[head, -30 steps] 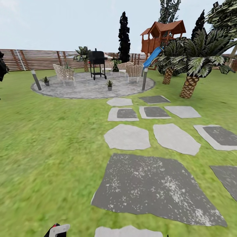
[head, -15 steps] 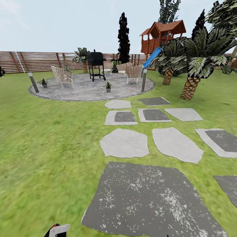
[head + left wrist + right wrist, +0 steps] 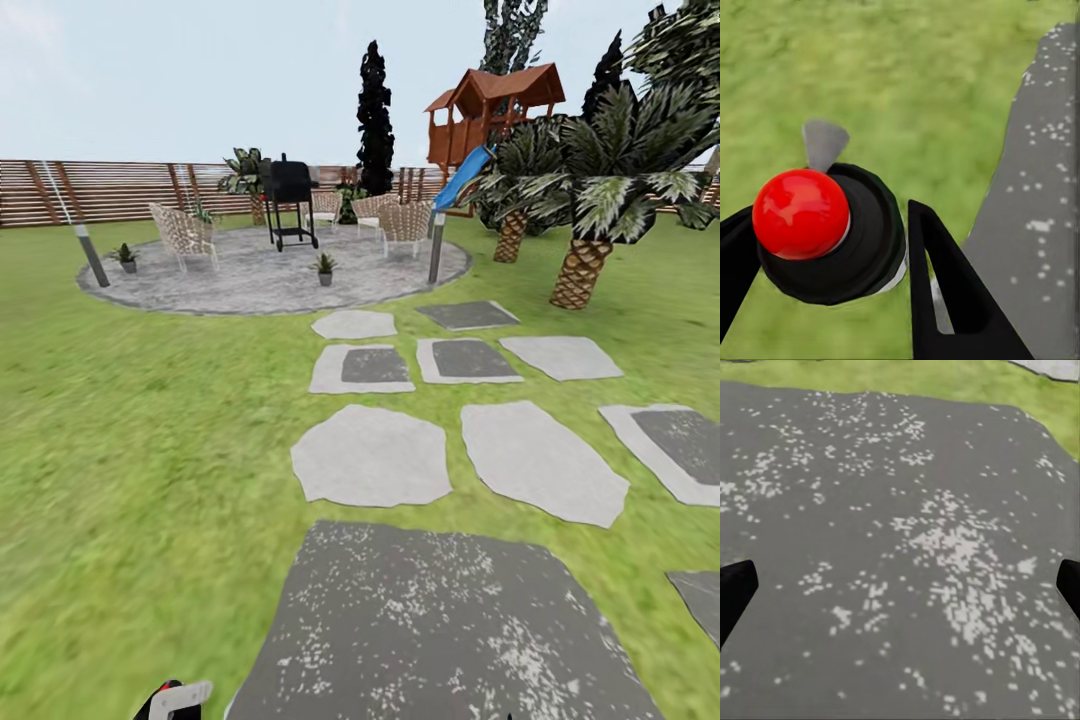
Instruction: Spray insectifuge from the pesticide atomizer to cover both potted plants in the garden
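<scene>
My left gripper (image 3: 832, 236) is shut on the pesticide atomizer (image 3: 862, 240), a dark bottle seen from above with a red round top and a grey trigger. Its white head (image 3: 180, 694) pokes in at the head view's lower edge. Far ahead in the garden, two potted plants stand on the round stone patio (image 3: 260, 285): one (image 3: 324, 267) near its front, the other (image 3: 126, 257) at its left rim. My right gripper (image 3: 900, 592) hangs open over a dark speckled paving slab (image 3: 907, 540), its black fingertips (image 3: 735, 589) far apart with nothing between them.
Stepping stones (image 3: 372, 455) lead over the lawn to the patio. Grey bollards (image 3: 92, 256) (image 3: 436, 248) flank it. Wicker chairs (image 3: 185, 235) and a black grill (image 3: 288, 200) stand on it. Palms (image 3: 585, 250) and a playhouse (image 3: 495, 110) rise at the right, before a slat fence (image 3: 120, 190).
The whole head view has shifted: the stepping stones have slid down and grown, so the robot has rolled forward toward the patio. The atomizer stays in my left gripper.
</scene>
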